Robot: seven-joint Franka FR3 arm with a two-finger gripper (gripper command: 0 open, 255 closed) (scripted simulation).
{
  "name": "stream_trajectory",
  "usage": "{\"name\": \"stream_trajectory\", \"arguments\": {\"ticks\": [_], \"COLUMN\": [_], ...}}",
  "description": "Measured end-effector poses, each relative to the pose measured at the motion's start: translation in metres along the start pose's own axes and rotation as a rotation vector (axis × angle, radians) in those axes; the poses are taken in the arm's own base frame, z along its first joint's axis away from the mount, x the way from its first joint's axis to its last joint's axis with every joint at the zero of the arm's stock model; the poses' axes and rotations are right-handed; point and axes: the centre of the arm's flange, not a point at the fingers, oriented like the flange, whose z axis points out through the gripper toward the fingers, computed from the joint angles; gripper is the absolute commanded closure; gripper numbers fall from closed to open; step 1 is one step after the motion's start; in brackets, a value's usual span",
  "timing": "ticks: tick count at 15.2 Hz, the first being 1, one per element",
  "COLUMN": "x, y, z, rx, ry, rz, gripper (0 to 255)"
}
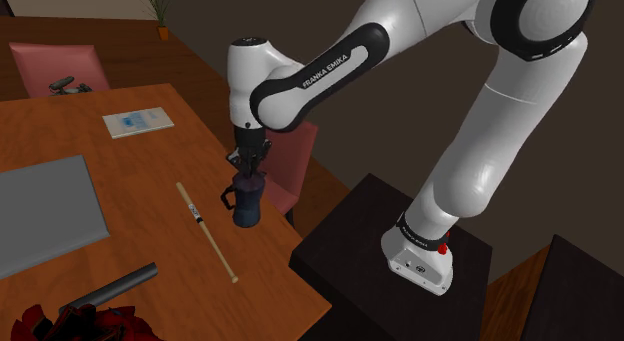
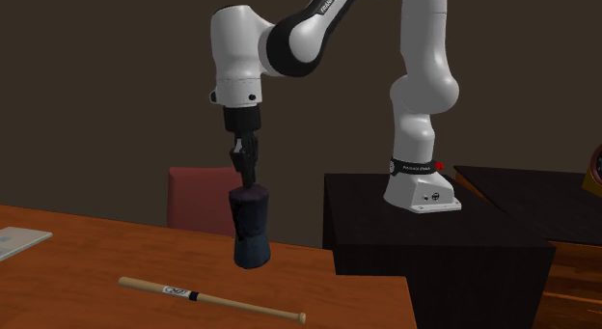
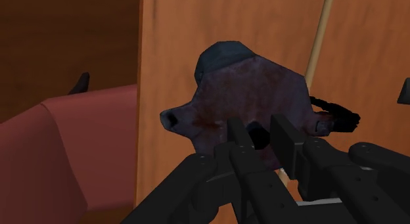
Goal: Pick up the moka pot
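Gripper (image 1: 247,170) narrow, clasping top of dark blue moka pot (image 1: 245,202). Pot at worktop (image 1: 150,174) edge nearest red chair (image 1: 297,157), wooden bat (image 1: 207,232) beside. Pot contents hidden; base contact unclear.

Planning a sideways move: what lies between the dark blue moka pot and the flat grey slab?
In the shoulder view, a pale wooden baseball bat lies between the dark blue moka pot and the flat grey slab.

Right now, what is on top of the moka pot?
The black pincer sits on the dark blue moka pot, its fingers closed on the top. The part they clasp is covered by the fingers.
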Motion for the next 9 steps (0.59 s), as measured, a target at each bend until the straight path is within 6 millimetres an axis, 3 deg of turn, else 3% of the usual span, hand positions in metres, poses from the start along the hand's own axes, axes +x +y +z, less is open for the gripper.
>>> {"name": "stream_trajectory", "arguments": {"ticks": [9], "x": [-0.003], "y": [0.001], "z": [-0.045], "rx": [0.0], "ry": [0.0], "rz": [0.0], "gripper": [255]}}
